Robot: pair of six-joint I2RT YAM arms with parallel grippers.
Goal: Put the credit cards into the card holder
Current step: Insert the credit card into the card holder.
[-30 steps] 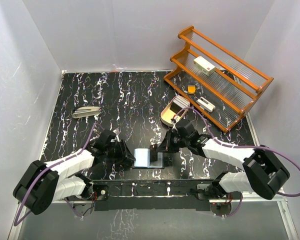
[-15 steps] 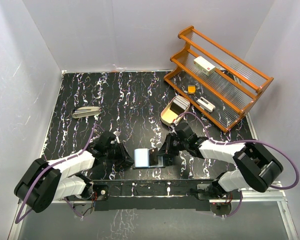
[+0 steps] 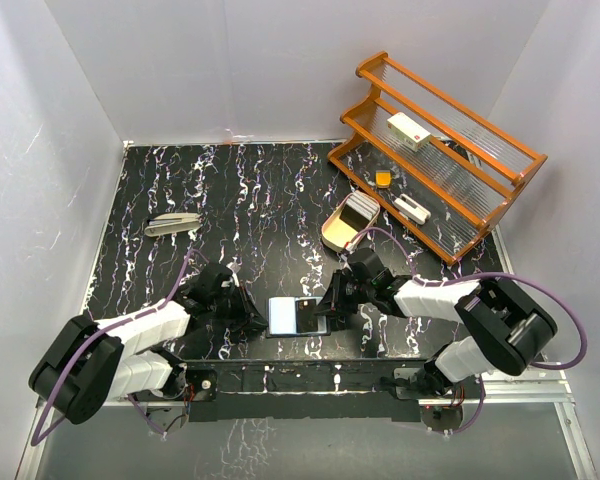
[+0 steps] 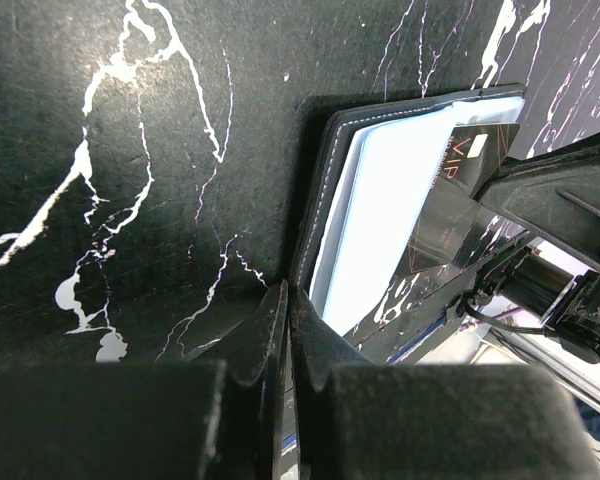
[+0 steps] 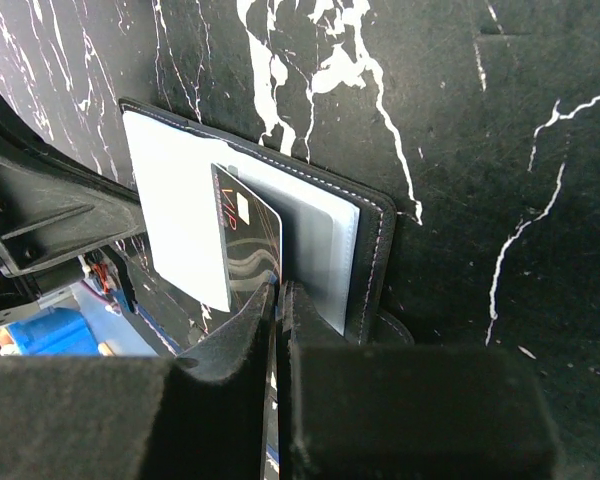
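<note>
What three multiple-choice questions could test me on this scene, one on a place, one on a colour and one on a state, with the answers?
1. Where on the table does the card holder lie?
A. at the far edge
B. at the near edge, about midway across
C. in the far left corner

2. What colour is the card in the right gripper's jaws?
A. yellow
B. white
C. black

3. How is the card holder?
A. folded shut
B. lying open
C. standing on edge

Answers:
1 B, the top view shows it at the near edge.
2 C, the right wrist view shows shut jaws pinching a black card.
3 B, its pale inner faces show.
</note>
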